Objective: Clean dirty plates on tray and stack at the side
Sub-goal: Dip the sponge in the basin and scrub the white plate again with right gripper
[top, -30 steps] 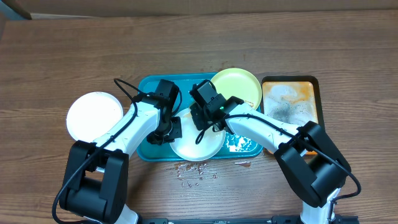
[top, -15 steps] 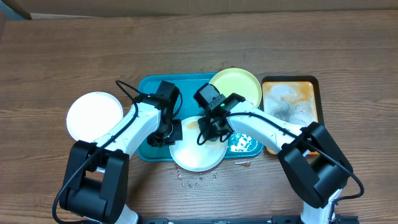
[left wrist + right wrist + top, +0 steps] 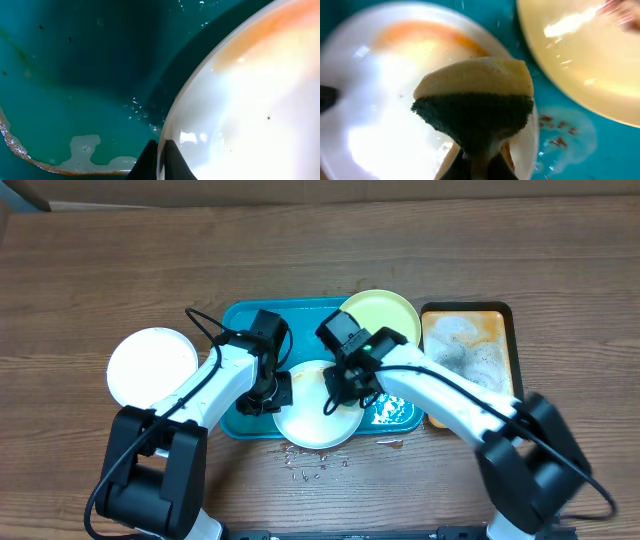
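Nearby: yellow plate (image 3: 385, 315) overlapping teal tray (image 3: 238, 320); orange tray (image 3: 490, 330) beside.

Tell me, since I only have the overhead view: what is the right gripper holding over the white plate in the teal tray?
Observer: In the right wrist view the right gripper is shut on a sponge, yellow with a dark green scrub face.
Operator: And the left one, at the plate's edge?
Observer: The left wrist view shows the left gripper pinching the rim of the white plate.
Operator: Is that plate clean yet?
Observer: No. An orange smear lies just inside its rim.
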Robot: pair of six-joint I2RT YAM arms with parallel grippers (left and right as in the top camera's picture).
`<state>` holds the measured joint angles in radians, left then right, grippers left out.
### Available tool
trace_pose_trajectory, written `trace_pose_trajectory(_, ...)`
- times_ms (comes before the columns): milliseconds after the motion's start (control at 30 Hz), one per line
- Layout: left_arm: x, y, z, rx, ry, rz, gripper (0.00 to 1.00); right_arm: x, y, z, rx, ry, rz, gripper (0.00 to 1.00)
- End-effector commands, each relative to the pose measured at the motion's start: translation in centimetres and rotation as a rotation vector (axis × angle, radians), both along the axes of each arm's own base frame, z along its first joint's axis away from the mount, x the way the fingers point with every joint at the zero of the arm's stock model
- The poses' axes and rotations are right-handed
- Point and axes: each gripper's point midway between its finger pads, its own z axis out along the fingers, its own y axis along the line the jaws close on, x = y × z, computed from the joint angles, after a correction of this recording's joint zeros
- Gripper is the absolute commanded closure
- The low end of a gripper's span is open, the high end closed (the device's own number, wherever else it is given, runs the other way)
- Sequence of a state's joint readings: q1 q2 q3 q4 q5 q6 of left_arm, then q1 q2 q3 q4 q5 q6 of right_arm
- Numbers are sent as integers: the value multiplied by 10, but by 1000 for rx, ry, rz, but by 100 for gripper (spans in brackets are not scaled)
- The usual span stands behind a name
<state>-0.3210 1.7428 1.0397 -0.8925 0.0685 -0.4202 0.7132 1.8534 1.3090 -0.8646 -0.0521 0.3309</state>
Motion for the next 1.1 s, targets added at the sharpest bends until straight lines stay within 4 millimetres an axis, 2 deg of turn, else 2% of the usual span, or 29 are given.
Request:
trace_pose_trajectory(0, -3, 9, -6, 51, 7, 12, 96, 25, -9, 56, 36, -159, -106, 96)
trace_pose_trajectory(100, -3, 9, -5, 51, 7, 12, 96, 30, -23, 69, 41, -179, -146, 96)
trace_pose_trajectory(200, -3, 9, -5, 51, 7, 12, 96, 40, -46, 76, 36, -180, -208, 96)
trace_pose_trajectory(267, -3, 9, -5, 51, 7, 12, 96, 46, -69, 75, 22, -157, -266, 96)
trace_pose_trajectory(367, -3, 9, -6, 50, 7, 12, 96, 48, -90, 71, 17, -113, -315, 96)
trace_pose_trajectory(433, -3, 9, -6, 48, 9, 12, 96, 47, -96, 70, 40, -78, -314, 96)
trace_pose_trajectory(567, -9, 10, -5, 56, 31, 12, 96, 30, -53, 82, 268, -13, -7, 96)
trace_pose_trajectory(733, -7, 10, -5, 54, 25, 12, 96, 24, -25, 81, 310, -23, 88, 96)
trace_pose_trajectory(833, -7, 10, -5, 54, 27, 12, 96, 19, -7, 69, 306, -17, 150, 96)
trace_pose_trajectory(1067, -7, 10, -5, 54, 26, 12, 96, 7, 21, 22, 228, 15, 291, 96)
